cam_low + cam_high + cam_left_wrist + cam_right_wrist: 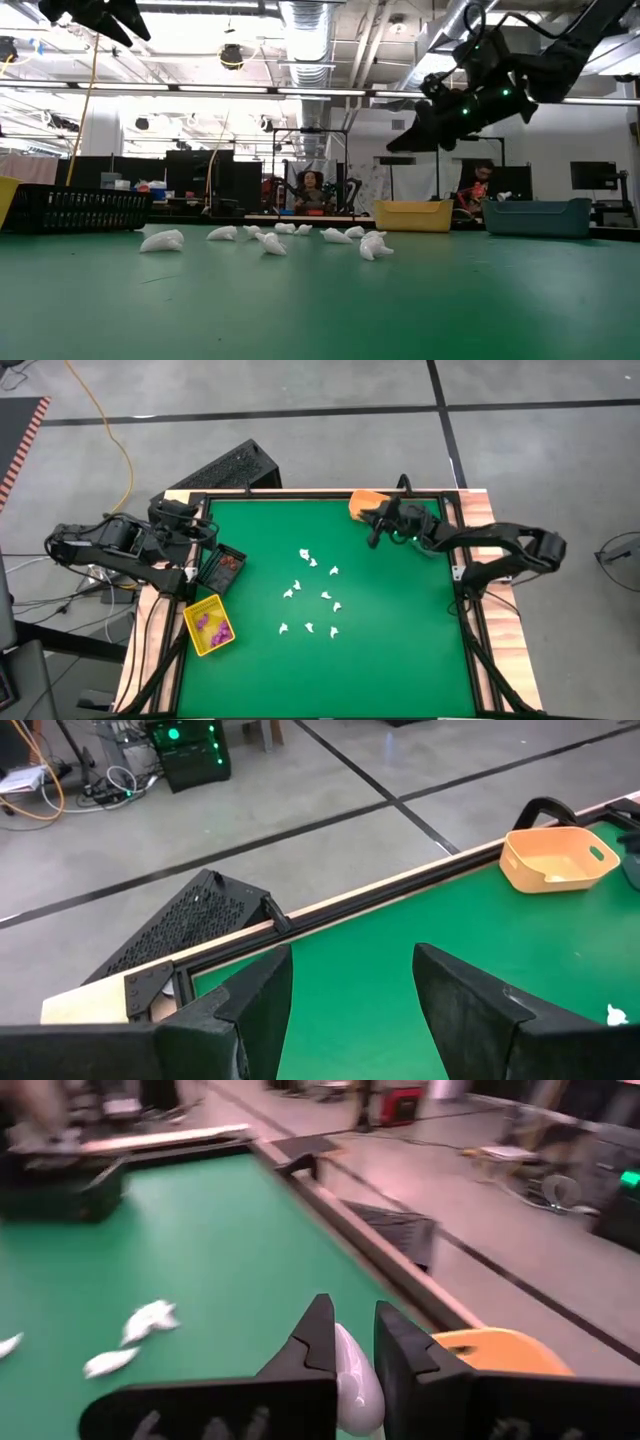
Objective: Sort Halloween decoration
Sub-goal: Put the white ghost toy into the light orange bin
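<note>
One white trinket (355,1380) sits pinched between the right claw's (350,1355) fingers.

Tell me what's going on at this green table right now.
A two-armed robot is sorting small Halloween trinkets into bins. The right tool is shut on a white trinket, held in the air beside the orange bin at the table's far edge. About ten white trinkets lie loose mid-table. The left tool hangs open near the black bin, holding nothing. The yellow bin has purple pieces in it.
</note>
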Tool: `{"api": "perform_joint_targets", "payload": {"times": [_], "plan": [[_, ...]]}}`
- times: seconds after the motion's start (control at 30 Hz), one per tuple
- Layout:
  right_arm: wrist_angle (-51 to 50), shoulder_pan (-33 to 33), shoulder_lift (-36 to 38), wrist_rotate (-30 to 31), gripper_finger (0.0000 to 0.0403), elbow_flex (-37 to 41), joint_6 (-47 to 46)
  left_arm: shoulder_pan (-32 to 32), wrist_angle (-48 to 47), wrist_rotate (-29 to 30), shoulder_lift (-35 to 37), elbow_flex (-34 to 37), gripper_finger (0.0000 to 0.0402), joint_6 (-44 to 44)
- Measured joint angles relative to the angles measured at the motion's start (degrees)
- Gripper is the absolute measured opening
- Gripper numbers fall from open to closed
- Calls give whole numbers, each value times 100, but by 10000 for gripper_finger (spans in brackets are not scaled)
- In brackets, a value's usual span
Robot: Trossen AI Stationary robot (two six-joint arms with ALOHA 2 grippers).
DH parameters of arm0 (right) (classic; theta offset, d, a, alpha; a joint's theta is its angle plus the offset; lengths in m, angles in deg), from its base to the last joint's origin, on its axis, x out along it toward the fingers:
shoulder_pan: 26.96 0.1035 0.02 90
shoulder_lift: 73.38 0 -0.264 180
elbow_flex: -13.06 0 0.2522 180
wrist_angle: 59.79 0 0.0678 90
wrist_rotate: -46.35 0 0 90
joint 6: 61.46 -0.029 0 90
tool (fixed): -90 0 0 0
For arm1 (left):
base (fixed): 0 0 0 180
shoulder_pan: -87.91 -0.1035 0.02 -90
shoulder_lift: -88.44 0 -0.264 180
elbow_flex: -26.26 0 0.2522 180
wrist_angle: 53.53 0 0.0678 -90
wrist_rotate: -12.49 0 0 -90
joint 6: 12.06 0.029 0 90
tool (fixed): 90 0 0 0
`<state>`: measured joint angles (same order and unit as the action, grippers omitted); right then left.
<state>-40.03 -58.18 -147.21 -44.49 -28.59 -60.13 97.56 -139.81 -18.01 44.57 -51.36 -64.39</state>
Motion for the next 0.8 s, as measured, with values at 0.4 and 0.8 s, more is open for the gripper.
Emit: {"api": "perform_joint_targets", "payload": {"times": [0.4,0.8], "plan": [[-590,-943,-457,143,37,-260,-518,0,-2,97,0,0,199,2],[-783,-1130,-1904,133,37,-1056,-741,2,-3,97,0,0,199,2]]}}
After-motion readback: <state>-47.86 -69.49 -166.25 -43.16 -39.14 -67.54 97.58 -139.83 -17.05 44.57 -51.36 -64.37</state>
